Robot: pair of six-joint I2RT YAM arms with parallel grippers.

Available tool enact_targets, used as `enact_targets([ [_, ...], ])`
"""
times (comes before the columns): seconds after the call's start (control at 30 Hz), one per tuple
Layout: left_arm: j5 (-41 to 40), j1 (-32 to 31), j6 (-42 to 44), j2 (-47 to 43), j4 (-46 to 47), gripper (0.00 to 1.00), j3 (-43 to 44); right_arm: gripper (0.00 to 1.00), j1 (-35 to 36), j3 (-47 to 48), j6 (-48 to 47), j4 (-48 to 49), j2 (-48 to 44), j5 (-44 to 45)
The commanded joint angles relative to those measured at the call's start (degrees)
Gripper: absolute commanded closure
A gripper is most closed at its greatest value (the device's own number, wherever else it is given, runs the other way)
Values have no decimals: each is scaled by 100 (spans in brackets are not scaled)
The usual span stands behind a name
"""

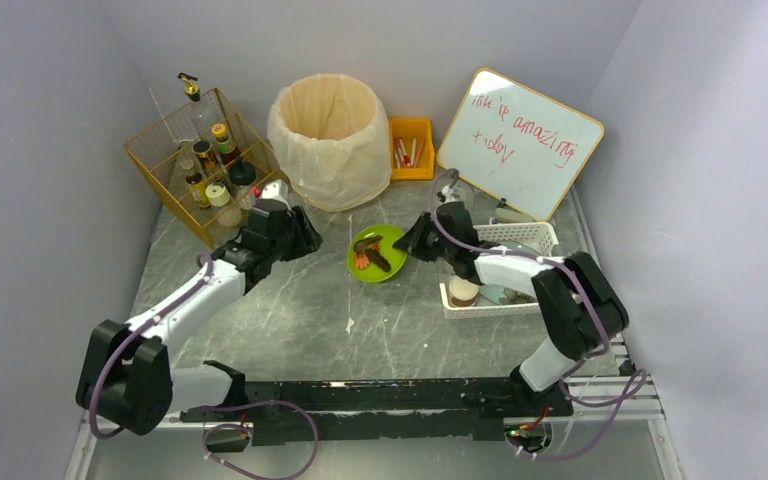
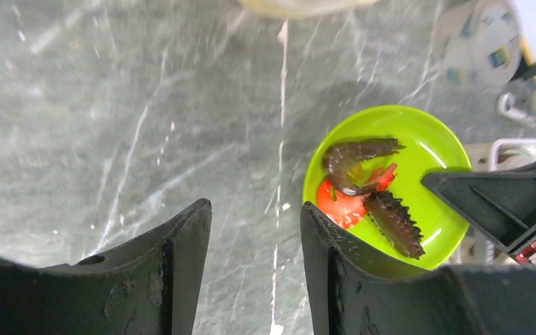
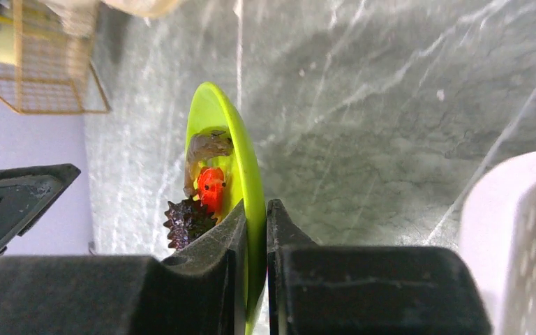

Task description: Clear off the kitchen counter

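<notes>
Gold wire rack (image 1: 195, 165) of bottles stood far left. Left hand (image 2: 255, 237): jaws were parted, empty, just beside the plate. Grey marble-look kitchen counter (image 1: 290, 320) lay beneath everything; judged hard, slick, fixed. Round lime-green plastic plate (image 1: 377, 252) bearing food scraps (image 2: 363, 195) sat mid-counter; judged light, stiff, its load loose, best taken at the rim and kept level. Right hand (image 3: 255, 223) was clamped on that rim. White slatted basket (image 1: 495, 307) stood right
</notes>
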Motion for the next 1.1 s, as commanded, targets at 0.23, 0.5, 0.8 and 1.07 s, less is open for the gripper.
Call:
enact_targets([
  [0.23,-766,17,539,-456,-904,45,680,100,-651,360,1204,-237,-1834,772],
  [0.5,-493,26,705,-378,-1050,46,729,100,-817,1069,1778,-1043,-2478,2098],
  [0.8,-170,27,928,-212,-1132,44,619,100,-810,2096,1945,-1073,-2002,2497],
  [1.07,-423,26,1094,-410,-1173,35,569,100,-815,3444,1960,-1139,-838,2524],
])
